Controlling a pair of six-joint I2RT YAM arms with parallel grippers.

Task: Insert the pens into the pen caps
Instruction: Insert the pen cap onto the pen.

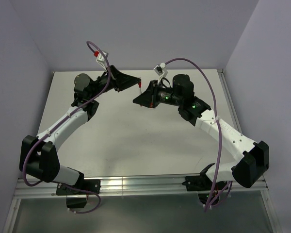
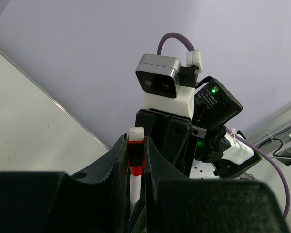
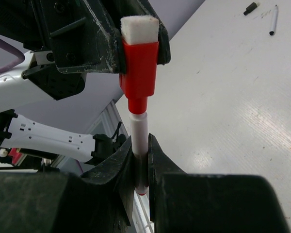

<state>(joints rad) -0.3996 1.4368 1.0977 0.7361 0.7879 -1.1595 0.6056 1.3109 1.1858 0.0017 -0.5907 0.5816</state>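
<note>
Both arms are up off the table [image 1: 116,141], tips meeting mid-air near the far centre. L gripper [image 2: 135,145] has its fingers nearly closed, pinching the red cap [image 3: 138,68] by its sides; the cap's white end pokes out past the fingertips. R gripper [image 3: 141,153] is squeezed just as narrow, clamped on the pen [image 3: 139,131] partway along its white barrel, w/ a bit of red showing at the lower end between the pads. In the R wrist view pen & cap line up straight: the barrel's top runs into the cap's narrow neck, touching it. Can't tell if it's pushed fully home. The top view shows the pair as a tiny red-and-white sliver between the two black grippers, well above the table. Far off on the table surface lie a black cap [image 3: 251,8] and, just beside it, a 2nd thin pen [image 3: 273,20], apart from each other.
</note>
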